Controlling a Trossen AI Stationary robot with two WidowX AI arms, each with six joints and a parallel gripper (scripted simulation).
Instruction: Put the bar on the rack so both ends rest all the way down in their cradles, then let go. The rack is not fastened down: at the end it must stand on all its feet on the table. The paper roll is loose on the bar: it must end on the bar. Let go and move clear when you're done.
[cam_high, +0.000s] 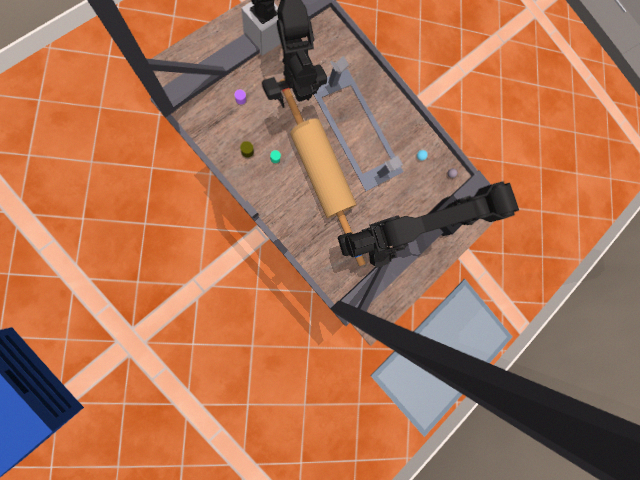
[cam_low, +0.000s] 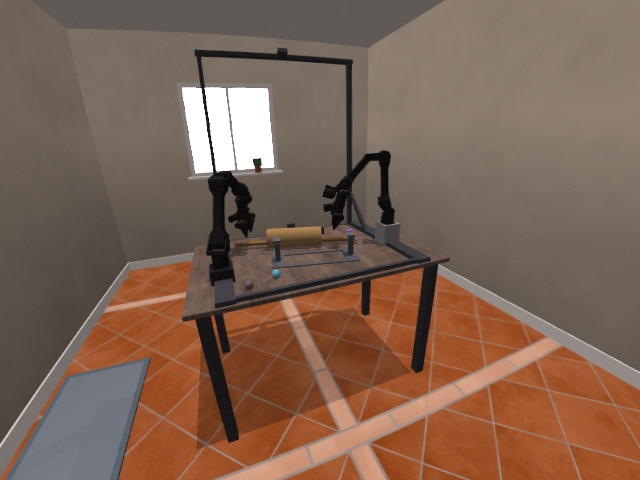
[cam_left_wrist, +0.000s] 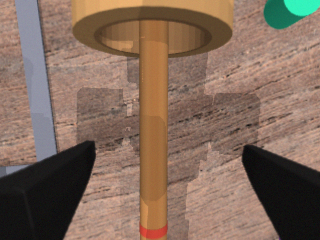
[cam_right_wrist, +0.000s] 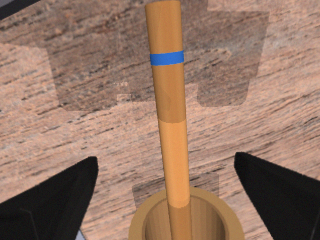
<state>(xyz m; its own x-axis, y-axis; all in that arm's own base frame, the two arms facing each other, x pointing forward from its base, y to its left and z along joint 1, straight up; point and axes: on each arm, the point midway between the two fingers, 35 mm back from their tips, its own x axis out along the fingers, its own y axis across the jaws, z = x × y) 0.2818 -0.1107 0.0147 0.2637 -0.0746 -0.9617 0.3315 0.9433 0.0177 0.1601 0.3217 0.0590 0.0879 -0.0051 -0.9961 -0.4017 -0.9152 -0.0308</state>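
The wooden bar (cam_high: 298, 117) lies flat on the table with the tan paper roll (cam_high: 322, 167) around its middle. The grey rack (cam_high: 356, 129) stands beside it, apart, with both cradles empty. My left gripper (cam_high: 289, 95) is open over the bar's red-banded end. In the left wrist view its fingers straddle the bar (cam_left_wrist: 153, 125) without touching it, and the roll (cam_left_wrist: 152, 18) lies ahead. My right gripper (cam_high: 359, 249) is open over the blue-banded end. In the right wrist view its fingers straddle the bar (cam_right_wrist: 170, 100) just in front of the roll.
Small loose pieces lie on the table: a purple cylinder (cam_high: 239, 96), an olive cylinder (cam_high: 247, 148) and a green cylinder (cam_high: 275, 156) on the bar's far side from the rack, and a cyan ball (cam_high: 422, 155) and a grey ball (cam_high: 452, 173) beyond the rack.
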